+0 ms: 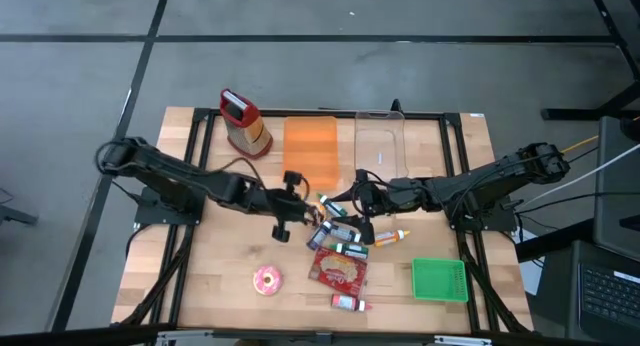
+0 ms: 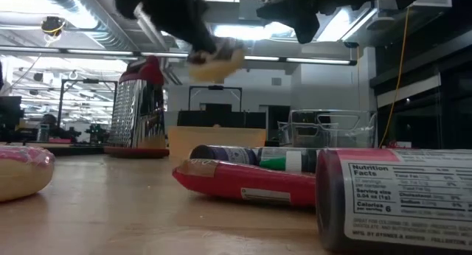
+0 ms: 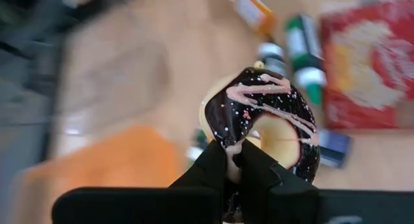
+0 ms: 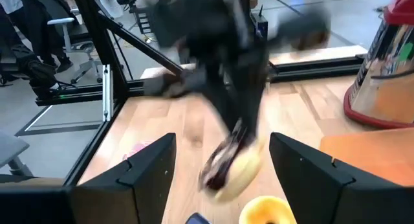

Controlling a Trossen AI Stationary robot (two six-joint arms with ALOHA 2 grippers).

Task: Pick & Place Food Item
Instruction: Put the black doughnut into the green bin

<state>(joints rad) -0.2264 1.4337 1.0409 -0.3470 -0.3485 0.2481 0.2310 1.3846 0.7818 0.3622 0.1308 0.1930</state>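
Note:
A chocolate-iced doughnut with pink drizzle (image 3: 265, 117) is held in the air by my left gripper (image 3: 235, 156), which is shut on it over the middle of the table (image 1: 298, 208). In the low view the doughnut (image 2: 215, 60) hangs well above the wood. My right gripper (image 4: 222, 146) stands open just to the right of it (image 1: 357, 196), level, with nothing between its fingers; the doughnut (image 4: 233, 169) shows beyond them. My left gripper pinches the doughnut's ring at the edge nearest the wrist (image 3: 234, 143) between its two fingers. The fingers slant down from the table's left side. The doughnut is lifted clear of the table, tilted, with its iced face turned up toward the wrist camera.
Under the grippers lie several small bottles (image 1: 340, 231) and a red food packet (image 1: 338, 269). A pink doughnut (image 1: 267, 280) lies near the front, a green basket (image 1: 440, 279) at front right. At the back stand a grater (image 1: 243, 121), an orange bin (image 1: 312, 151) and a clear bin (image 1: 380, 146).

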